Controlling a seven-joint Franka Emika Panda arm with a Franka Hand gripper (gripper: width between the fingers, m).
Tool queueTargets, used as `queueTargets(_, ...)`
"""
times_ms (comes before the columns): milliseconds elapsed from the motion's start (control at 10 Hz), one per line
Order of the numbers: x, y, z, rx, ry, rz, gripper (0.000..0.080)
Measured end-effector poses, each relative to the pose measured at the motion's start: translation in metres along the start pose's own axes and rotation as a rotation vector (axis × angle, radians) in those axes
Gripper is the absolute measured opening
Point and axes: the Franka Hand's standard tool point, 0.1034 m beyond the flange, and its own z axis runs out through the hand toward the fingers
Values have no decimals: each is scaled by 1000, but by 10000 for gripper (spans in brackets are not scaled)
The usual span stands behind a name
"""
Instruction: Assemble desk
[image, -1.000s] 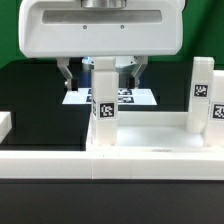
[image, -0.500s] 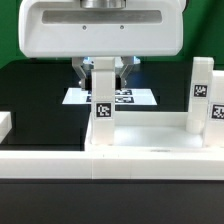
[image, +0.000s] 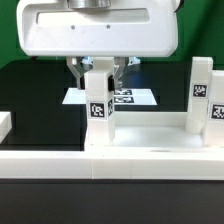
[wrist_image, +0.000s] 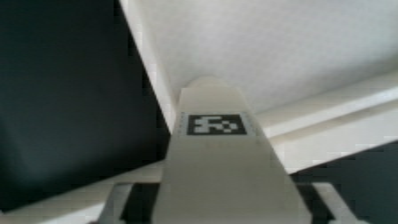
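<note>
A square white leg (image: 97, 105) with a black-and-white tag stands upright on the desk top (image: 150, 140), a white tray-like part across the front. My gripper (image: 96, 75) comes down from above and is shut on the leg's upper end, one finger on each side. In the wrist view the same leg (wrist_image: 222, 150) runs away from me between the fingers (wrist_image: 134, 200), its tag facing the camera, with the desk top (wrist_image: 267, 50) beyond it. Two more tagged legs (image: 204, 92) stand upright at the exterior view's right.
The marker board (image: 135, 97) lies flat on the black table behind the desk top. A long low white rail (image: 110, 165) runs along the front. A small white block (image: 5, 122) sits at the exterior view's left edge.
The fingers have closed from wide apart onto the leg. Gripper and leg have since turned a little in place.
</note>
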Motion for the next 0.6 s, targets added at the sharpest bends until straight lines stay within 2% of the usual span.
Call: queueTargets(600,0,-7,1,16,-10,729,291)
